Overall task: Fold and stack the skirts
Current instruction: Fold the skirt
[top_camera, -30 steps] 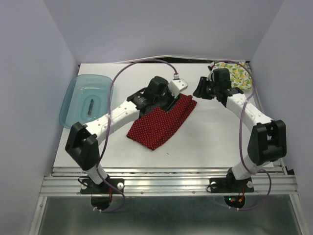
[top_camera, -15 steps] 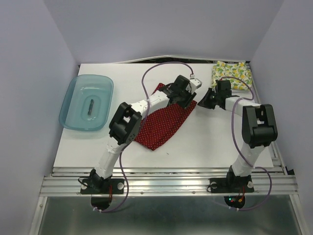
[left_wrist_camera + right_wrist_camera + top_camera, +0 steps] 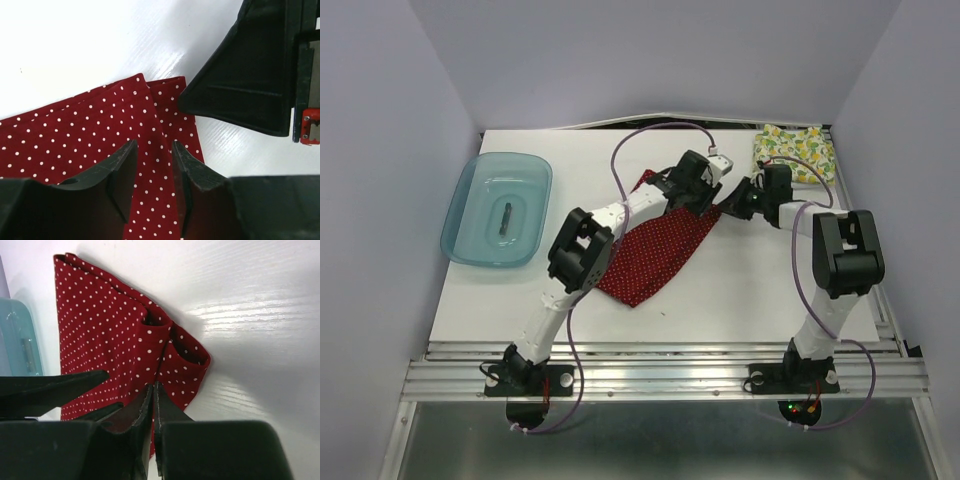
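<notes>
Table (image 3: 760,290) carries all items. Tray (image 3: 470,215) sits well left of the red skirt (image 3: 650,255), which lies flat, folded to a wedge. Cream skirt (image 3: 795,155) lies folded beyond its far right corner, apart. Left gripper (image 3: 154,146) straddles that corner, jaws parted over the cloth. Right gripper (image 3: 152,387) meets the same corner, jaws almost together; any pinched layer is not visible. Cloth is judged light, limp, layered: grip doubled edges at corners.
</notes>
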You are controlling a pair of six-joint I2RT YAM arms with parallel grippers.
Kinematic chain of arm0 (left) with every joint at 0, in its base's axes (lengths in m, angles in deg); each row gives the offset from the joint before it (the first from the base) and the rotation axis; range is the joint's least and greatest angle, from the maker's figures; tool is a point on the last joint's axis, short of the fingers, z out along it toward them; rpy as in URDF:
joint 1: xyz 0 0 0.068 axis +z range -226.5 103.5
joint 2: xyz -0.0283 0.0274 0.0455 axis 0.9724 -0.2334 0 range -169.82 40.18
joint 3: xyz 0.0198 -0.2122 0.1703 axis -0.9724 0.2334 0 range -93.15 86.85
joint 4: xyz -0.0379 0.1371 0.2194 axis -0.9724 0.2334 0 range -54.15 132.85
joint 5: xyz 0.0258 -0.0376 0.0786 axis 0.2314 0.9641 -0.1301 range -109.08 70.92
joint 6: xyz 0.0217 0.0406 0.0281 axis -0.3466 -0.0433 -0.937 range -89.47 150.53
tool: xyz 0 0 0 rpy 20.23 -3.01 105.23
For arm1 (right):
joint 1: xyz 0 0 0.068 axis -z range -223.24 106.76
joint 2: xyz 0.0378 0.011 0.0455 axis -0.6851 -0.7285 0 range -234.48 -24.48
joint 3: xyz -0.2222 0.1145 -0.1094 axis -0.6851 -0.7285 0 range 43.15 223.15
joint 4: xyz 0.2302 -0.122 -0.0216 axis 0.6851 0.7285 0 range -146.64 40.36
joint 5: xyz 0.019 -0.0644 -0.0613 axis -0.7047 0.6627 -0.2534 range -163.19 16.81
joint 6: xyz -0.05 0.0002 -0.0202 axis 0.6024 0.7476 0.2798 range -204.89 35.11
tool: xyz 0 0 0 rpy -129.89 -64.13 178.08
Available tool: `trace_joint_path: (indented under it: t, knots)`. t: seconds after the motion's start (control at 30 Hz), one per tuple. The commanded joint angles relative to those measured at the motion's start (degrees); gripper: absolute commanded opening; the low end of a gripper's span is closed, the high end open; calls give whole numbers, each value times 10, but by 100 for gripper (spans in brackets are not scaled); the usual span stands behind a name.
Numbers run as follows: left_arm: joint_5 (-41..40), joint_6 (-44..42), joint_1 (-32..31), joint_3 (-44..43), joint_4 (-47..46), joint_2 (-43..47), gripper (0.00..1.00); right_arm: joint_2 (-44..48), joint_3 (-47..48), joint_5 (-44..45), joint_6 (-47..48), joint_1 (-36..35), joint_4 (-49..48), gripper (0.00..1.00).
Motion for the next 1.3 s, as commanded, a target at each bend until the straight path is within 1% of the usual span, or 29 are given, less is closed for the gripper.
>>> trace_joint_path:
  t: [0.0, 0.33, 0.4, 0.43, 0.47, 0.53, 0.57, 0.63, 0.8, 0.93, 1.27]
  knots:
    - [8, 4, 2, -31, -7, -6, 44, -32, 10, -28, -10, 4, -39, 9]
    - [-1, 8, 2, -65, -4, -47, 44, -84, 8, -24, -7, 4, -51, 8]
    - [-5, 8, 2, -69, -4, -51, 38, -92, 8, -22, -9, 4, -53, 7]
    - [-7, 8, 2, -69, -4, -54, 32, -93, 8, -23, -10, 4, -53, 8]
    - [-7, 7, 3, -70, -4, -54, 21, -94, 8, -23, -10, 4, -53, 8]
    - [-10, 7, 3, -69, -4, -52, 14, -94, 6, -23, -11, 4, -53, 7]
    - [-12, 7, 3, -69, -4, -51, 7, -94, 6, -23, -12, 4, -53, 7]
    - [-13, 8, 3, -65, -5, -42, 0, -92, 5, -25, -15, 4, -53, 8]
    - [0, 20, 3, -39, -18, -13, 0, -91, 3, -25, -17, 4, -53, 8]
    - [13, 22, 1, -36, -19, 12, 0, -92, 1, -25, -19, 4, -55, 7]
    - [27, 25, -13, -4, -24, 37, 0, -85, -3, -23, -21, 4, -57, 7]
